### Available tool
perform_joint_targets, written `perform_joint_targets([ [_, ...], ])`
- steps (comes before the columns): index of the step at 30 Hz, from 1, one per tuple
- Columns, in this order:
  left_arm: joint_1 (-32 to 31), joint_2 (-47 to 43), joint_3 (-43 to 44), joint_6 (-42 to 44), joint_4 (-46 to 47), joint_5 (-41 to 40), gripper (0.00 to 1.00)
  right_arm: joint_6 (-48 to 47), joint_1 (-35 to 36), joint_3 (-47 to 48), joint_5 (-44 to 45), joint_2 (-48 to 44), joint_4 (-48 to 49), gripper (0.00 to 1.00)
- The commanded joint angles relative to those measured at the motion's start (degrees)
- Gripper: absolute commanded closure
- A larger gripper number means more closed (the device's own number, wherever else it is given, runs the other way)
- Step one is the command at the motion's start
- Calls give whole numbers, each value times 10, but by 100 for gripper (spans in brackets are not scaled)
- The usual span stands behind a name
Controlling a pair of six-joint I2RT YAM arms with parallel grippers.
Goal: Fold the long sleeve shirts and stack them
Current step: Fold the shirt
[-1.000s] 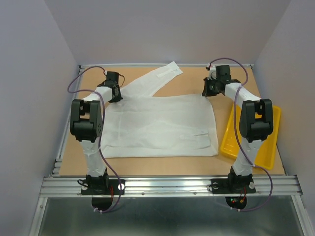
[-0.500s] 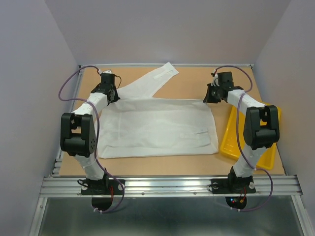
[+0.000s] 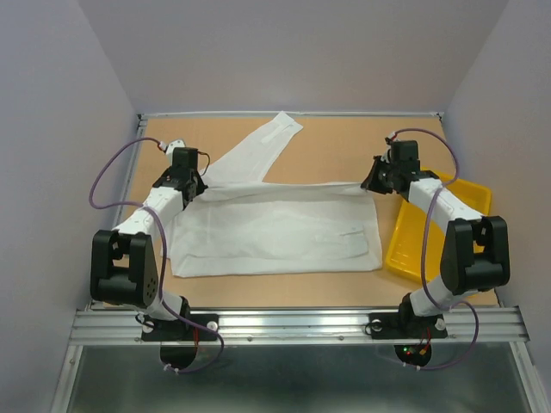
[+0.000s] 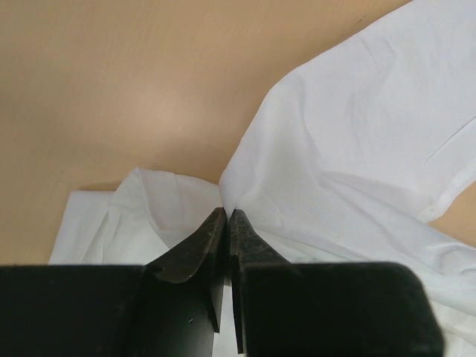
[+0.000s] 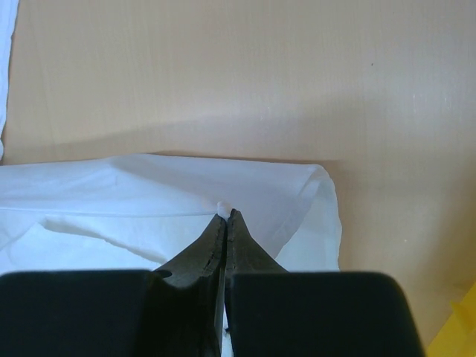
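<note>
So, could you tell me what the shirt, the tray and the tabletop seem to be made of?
The shirt: thin white cloth, matte; it creases and drapes softly. The tray: probably moulded plastic, smooth yellow, raised rim. The tabletop: tan board, perhaps wood fibre or cardboard, matte and even.
</note>
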Motion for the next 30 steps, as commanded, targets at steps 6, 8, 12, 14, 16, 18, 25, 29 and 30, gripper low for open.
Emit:
perform_joint_targets([
  [6,-7,-60,-107,-88,-2,-48,77,61,-1,-108,-3,-66,46,98],
  [8,-7,-50,-116,-97,-3,-42,73,72,0,-135,-12,-69,50,96],
  [12,-7,-35,-118,-113,-12,-38,64,87,-1,-160,-20,-61,55,92],
  [14,-7,-39,-117,-121,-15,-39,62,93,0,-171,-29,-60,55,89],
  [16,-7,-47,-118,-122,-19,-40,55,97,0,-180,-30,-64,53,86],
  [18,-7,-68,-121,-125,-24,-43,48,98,0,-188,-29,-77,49,80],
  [25,-7,-151,-120,-104,-48,-44,16,54,0,-145,-42,-126,-19,59],
  [29,-7,-174,-109,-98,-58,-29,1,49,0,-101,-12,-146,-36,59],
  [30,-7,-171,-106,-102,-61,-28,1,51,0,-91,-6,-148,-37,59],
])
